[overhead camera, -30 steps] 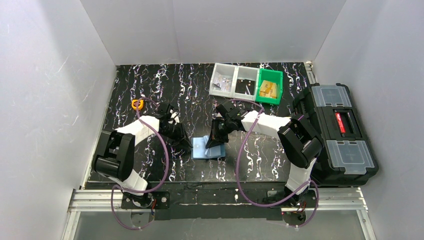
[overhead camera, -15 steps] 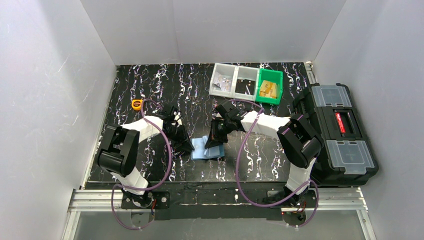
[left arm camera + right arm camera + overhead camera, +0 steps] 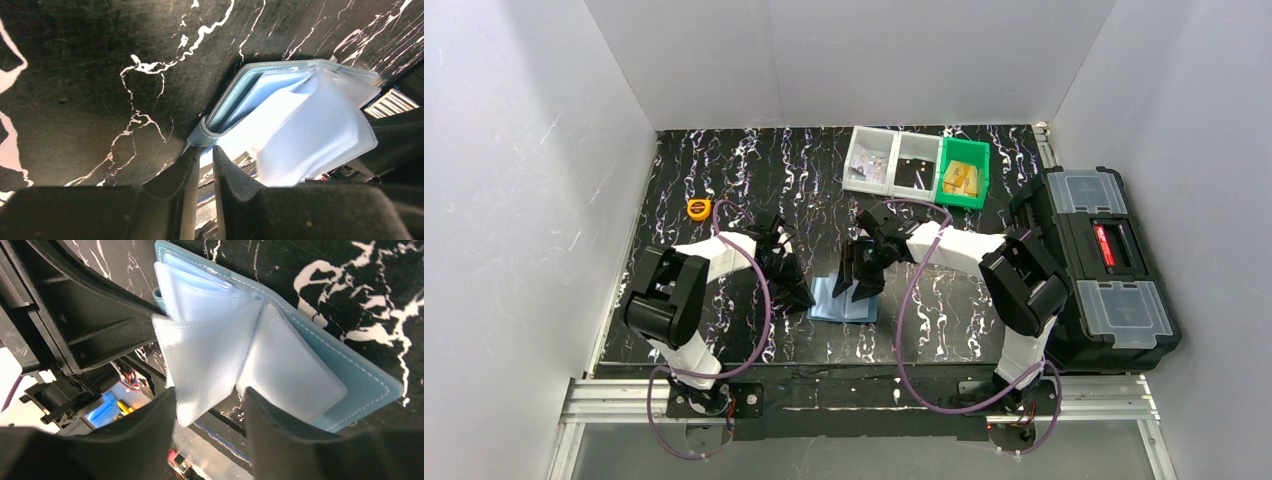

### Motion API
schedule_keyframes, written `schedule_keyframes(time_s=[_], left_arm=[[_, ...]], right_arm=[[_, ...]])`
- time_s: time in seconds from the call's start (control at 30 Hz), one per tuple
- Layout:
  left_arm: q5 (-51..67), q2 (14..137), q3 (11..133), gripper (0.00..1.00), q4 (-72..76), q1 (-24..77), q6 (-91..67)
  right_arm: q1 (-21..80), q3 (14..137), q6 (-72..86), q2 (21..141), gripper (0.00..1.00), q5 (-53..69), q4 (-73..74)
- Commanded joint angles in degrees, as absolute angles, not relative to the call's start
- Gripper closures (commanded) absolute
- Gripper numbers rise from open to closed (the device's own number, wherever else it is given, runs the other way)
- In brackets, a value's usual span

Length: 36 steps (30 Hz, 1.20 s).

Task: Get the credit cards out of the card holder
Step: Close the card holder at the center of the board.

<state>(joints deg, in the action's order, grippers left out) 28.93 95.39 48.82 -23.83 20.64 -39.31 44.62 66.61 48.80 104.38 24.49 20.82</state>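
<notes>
1. The card holder [image 3: 844, 300] lies open on the black, white-veined table [image 3: 724, 170], between both arms.
2. The left gripper [image 3: 202, 152], jaws nearly together, pinches the holder's stitched blue corner.
3. The right gripper [image 3: 207, 410] is spread wide, with a frosted, translucent plastic sleeve [image 3: 205, 365] fanned up between its fingers.

Robot lab test cell: white enclosure panels [image 3: 524, 150], aluminium rail [image 3: 854, 400], black toolbox [image 3: 1104, 270], small parts bins [image 3: 914, 165].
</notes>
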Motion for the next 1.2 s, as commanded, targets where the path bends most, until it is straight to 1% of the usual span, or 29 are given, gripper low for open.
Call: schedule_keyframes(time_s=[0.0,0.1,0.13,0.23,0.3,0.4,0.53,0.73,1.1,1.17], left_arm=[[24.06,97.67,48.91,0.86,-25.27,21.05,-39.26],[23.69,98.47,48.82,0.89,-25.37,21.05,-39.31],[23.61,98.58,48.86,0.90,-25.32,21.12,-39.31],[23.47,99.15,48.69,0.92,-25.41,21.09,-39.20],[23.47,99.37,48.56,0.94,-25.33,21.09,-39.34],[23.87,99.44,48.60,0.97,-25.14,21.52,-39.58],[25.36,98.87,48.40,0.98,-23.74,22.94,-40.31],[26.14,98.75,48.84,1.00,-23.47,23.88,-40.41],[28.04,97.33,49.97,1.00,-22.94,24.20,-39.67],[28.28,96.96,50.13,0.99,-23.06,24.17,-39.49]], right_arm=[[44.47,69.15,46.48,99.98,0.36,22.29,25.28],[43.66,67.19,46.40,97.39,0.23,19.64,26.33],[43.04,65.54,46.84,96.33,0.21,19.29,25.47],[39.68,54.40,49.25,90.40,0.10,17.54,19.34],[38.78,49.13,51.79,90.56,0.09,19.82,12.70],[38.74,47.27,55.87,93.41,0.09,22.93,4.31],[38.76,50.09,56.74,90.67,0.09,23.34,4.56],[39.90,54.14,57.67,91.38,0.08,24.44,5.27],[43.91,61.88,58.91,97.81,0.09,24.56,7.15],[44.03,62.53,59.16,98.83,0.09,24.39,7.21]])
